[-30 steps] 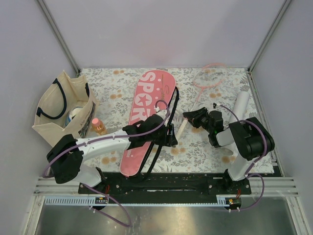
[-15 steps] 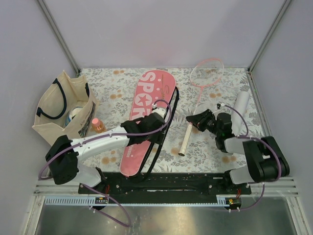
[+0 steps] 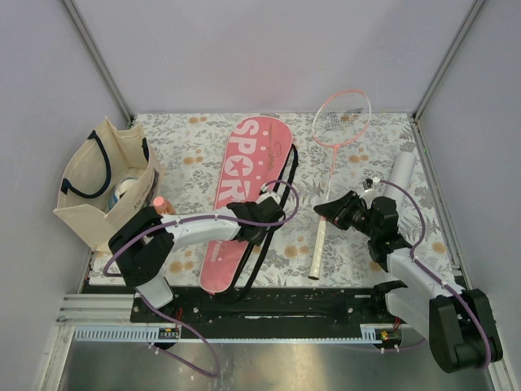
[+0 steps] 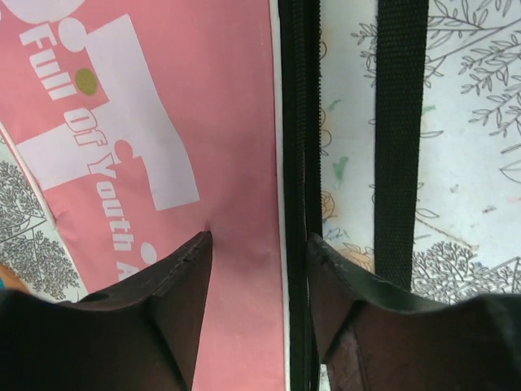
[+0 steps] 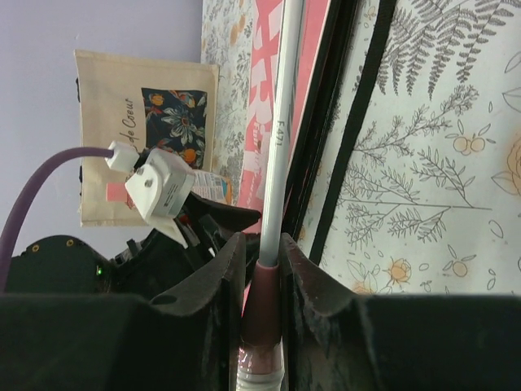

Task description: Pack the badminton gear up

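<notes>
Right wrist view: right fingers (image 5: 216, 285) clamp the racket (image 5: 281, 122) for bagging; left fingers (image 4: 175, 293) gape astride the cover (image 4: 163, 122)'s edge.

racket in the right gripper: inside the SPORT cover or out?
Out. The racket lies wholly beside the cover, on its right, its shaft clamped in the right gripper.
</notes>
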`<act>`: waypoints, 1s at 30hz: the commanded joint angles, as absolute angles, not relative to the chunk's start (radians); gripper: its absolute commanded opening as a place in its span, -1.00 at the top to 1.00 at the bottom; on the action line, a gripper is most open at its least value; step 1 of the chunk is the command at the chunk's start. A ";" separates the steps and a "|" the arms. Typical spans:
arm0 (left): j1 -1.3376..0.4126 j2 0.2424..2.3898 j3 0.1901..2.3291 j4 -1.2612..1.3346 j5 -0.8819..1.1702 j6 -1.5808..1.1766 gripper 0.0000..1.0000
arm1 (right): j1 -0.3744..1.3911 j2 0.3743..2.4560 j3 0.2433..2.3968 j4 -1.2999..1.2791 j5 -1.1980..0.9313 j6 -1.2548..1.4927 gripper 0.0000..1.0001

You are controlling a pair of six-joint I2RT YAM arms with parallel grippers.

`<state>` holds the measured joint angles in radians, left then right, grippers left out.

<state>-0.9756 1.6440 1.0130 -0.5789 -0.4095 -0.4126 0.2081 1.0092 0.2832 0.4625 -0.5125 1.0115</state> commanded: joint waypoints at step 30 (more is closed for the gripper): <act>-0.759 1.508 1.109 -0.295 0.063 -0.638 1.00 | 0.209 0.546 0.242 0.028 -0.857 1.110 1.00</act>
<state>-0.7643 1.5726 1.0786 -0.3988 -0.0261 -0.5976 0.2085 0.5884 0.2405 -0.0059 -0.7841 1.0496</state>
